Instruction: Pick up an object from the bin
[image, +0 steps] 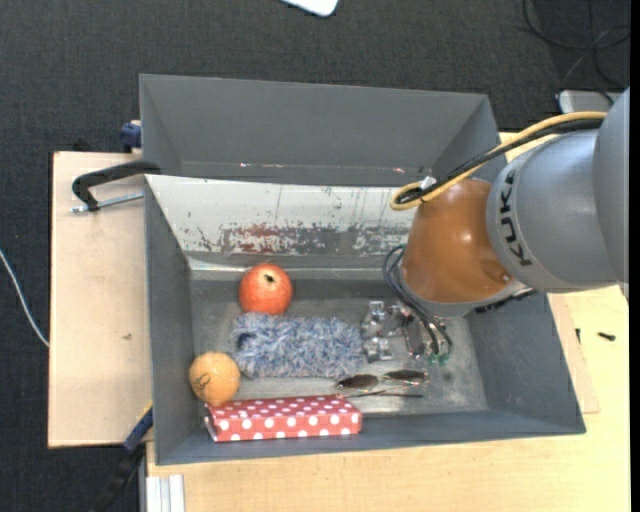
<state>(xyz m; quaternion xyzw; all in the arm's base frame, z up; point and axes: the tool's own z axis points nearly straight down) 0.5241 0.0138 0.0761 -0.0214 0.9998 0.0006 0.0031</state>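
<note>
Dark, finely textured carpet (70, 70) covers the floor all around.

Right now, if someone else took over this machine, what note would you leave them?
Pincer: low in the bin, at the right end of the blue-grey knitted cloth; open or shut, unclear.
Things: red apple behind the cloth, orange ball front left, red dotted box along the front wall, dark shiny thing just before the pincer.
Done: nothing lifted out.
Left: grip one thing, raise it clear.
</note>
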